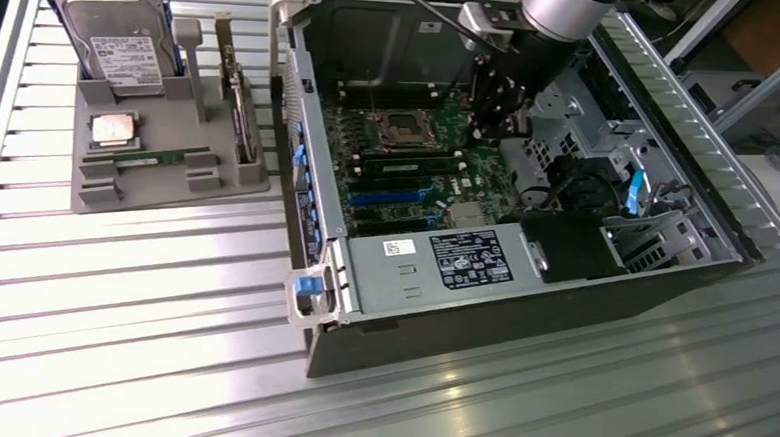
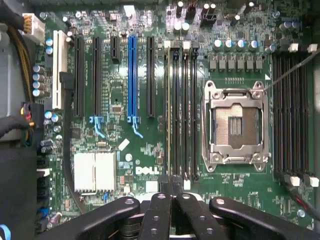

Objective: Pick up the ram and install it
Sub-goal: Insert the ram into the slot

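Gripper [image 2: 172, 187] fingers [image 2: 159, 210] are clenched shut over the memory slots [image 2: 182, 110], one ram [image 1: 413, 166] looks seated already, spare stick [image 1: 160, 155] waits in the grey holder [image 1: 144, 194].

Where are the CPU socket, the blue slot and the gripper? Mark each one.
CPU socket [image 2: 239, 126]: wrist view, the pin field at its middle.
blue slot [image 2: 132, 75]: wrist view, midway along its length.
gripper [image 2: 171, 192]: wrist view, between its fingertips.
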